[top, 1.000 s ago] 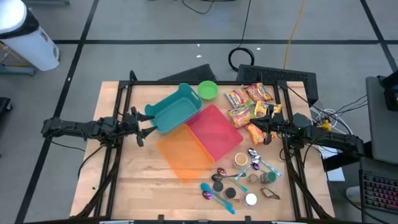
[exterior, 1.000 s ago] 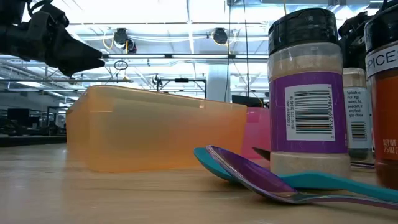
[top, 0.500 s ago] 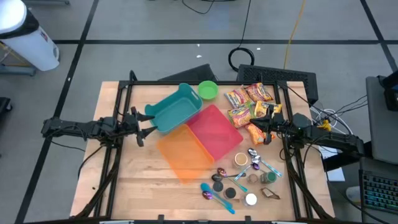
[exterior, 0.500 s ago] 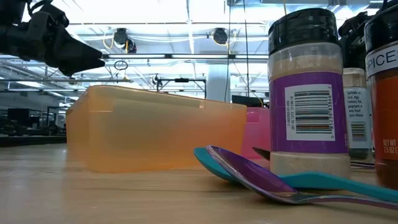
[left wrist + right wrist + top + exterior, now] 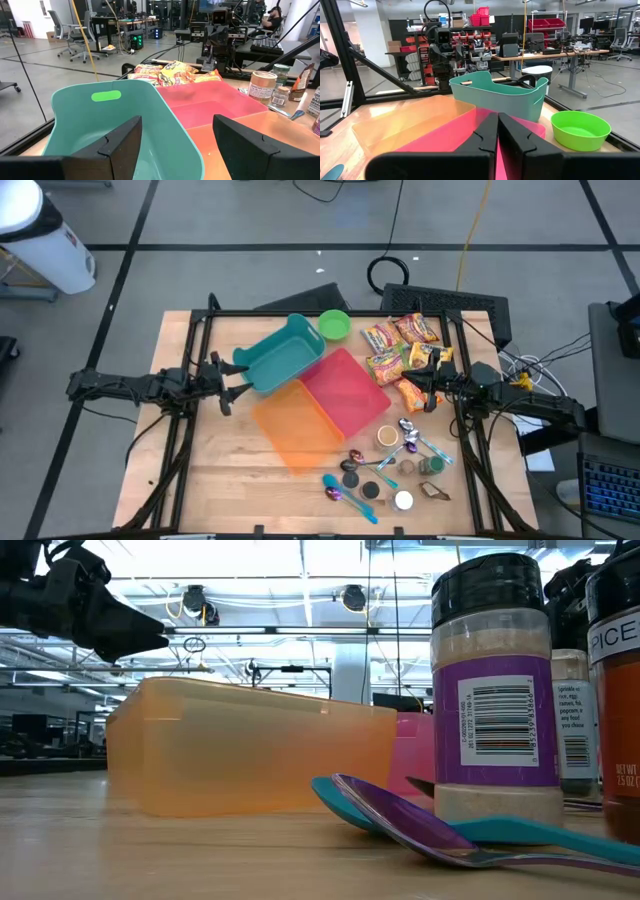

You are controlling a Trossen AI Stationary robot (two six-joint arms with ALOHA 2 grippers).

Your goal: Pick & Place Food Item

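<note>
Jaws unchanged: left gripper point(image 5: 228, 385) stands open beside the teal bin point(image 5: 280, 355); right gripper point(image 5: 418, 388) stays shut, empty, near the snack packets point(image 5: 400, 345); nothing moves, so picking hasn't begun.

From above we see three bins point(image 5: 300, 385) clustered mid-table: teal point(image 5: 278, 356) at the far left, pink point(image 5: 345, 390) to its right, orange point(image 5: 297, 423) nearest. Snack packets point(image 5: 400, 350) lie to the far right beside a green bowl point(image 5: 334, 324), while spoons and spice jars point(image 5: 385, 470) scatter near-right. The left gripper point(image 5: 238, 380) hangs just left of the teal bin, and the right gripper point(image 5: 425, 387) sits by the packets.
</note>
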